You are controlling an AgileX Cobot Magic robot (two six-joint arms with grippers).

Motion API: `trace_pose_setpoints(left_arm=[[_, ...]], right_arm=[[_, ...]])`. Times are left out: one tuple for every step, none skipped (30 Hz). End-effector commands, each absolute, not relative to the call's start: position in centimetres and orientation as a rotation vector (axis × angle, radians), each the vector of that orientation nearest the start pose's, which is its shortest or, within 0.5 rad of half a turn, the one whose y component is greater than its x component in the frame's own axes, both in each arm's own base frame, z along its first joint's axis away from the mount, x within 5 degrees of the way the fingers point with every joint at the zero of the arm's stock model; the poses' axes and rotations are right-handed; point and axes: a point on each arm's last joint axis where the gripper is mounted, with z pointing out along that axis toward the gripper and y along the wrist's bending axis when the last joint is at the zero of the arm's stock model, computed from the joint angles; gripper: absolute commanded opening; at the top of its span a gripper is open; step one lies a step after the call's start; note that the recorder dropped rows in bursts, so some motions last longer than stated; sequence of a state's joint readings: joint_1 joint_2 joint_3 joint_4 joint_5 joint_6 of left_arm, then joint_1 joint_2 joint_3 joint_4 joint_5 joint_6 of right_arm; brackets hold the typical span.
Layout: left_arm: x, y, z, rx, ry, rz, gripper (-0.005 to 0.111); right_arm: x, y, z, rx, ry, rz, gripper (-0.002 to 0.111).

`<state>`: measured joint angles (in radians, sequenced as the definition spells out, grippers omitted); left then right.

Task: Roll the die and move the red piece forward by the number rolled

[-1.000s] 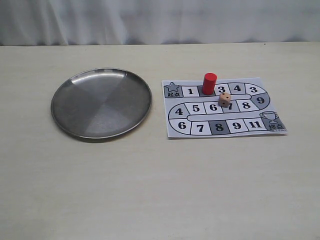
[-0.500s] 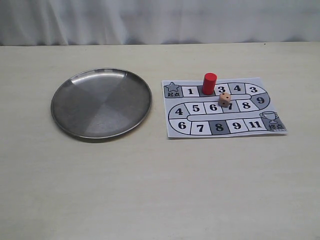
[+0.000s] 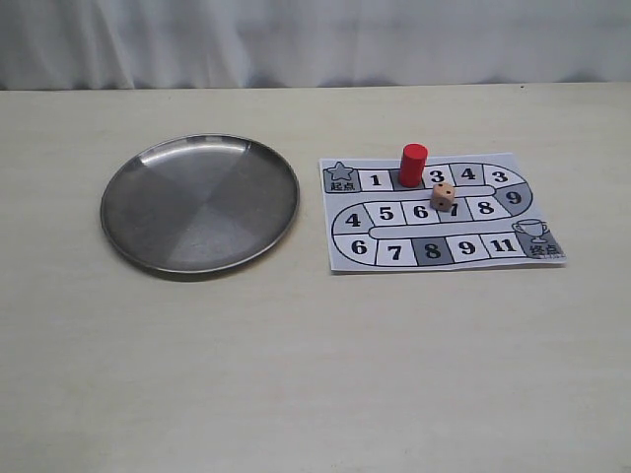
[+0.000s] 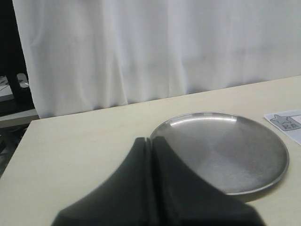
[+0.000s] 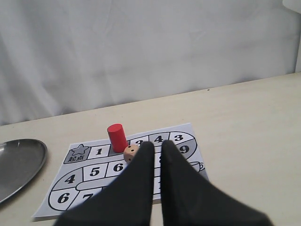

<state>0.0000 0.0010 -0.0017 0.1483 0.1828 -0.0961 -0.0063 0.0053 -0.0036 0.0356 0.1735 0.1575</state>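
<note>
Red piece (image 3: 413, 164): upright on the board (image 3: 394, 258), long axis vertical, on the dark square between 1 and 3. Die (image 3: 443, 196): at the piece's 4 o'clock, beside square 7. Plate (image 3: 128, 236): at the board's 9 o'clock. Left claw (image 4: 149, 140): pressed together, empty. Right claw (image 5: 157, 143): narrowly parted, empty.

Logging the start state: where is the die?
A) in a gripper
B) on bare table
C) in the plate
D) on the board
D: the die sits on the board by the 7 square, near the red piece.
</note>
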Motion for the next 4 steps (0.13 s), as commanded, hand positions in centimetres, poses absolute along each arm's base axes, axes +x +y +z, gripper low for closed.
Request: trace_pose_setpoints(left_arm=[[5.61, 0.22, 19.76, 0.018, 1.656, 0.054, 0.0], [5.61, 0.22, 19.76, 0.018, 1.656, 0.054, 0.0], [5.61, 0.22, 19.76, 0.018, 1.656, 0.054, 0.0], [5.61, 0.22, 19.76, 0.018, 1.656, 0.054, 0.0]], right_arm=[[5.61, 0.0, 19.7, 0.161, 1.656, 0.139, 0.004], [5.61, 0.0, 19.7, 0.161, 1.656, 0.139, 0.004], [5.61, 0.0, 19.7, 0.161, 1.656, 0.139, 0.004], [5.61, 0.0, 19.7, 0.161, 1.656, 0.139, 0.004]])
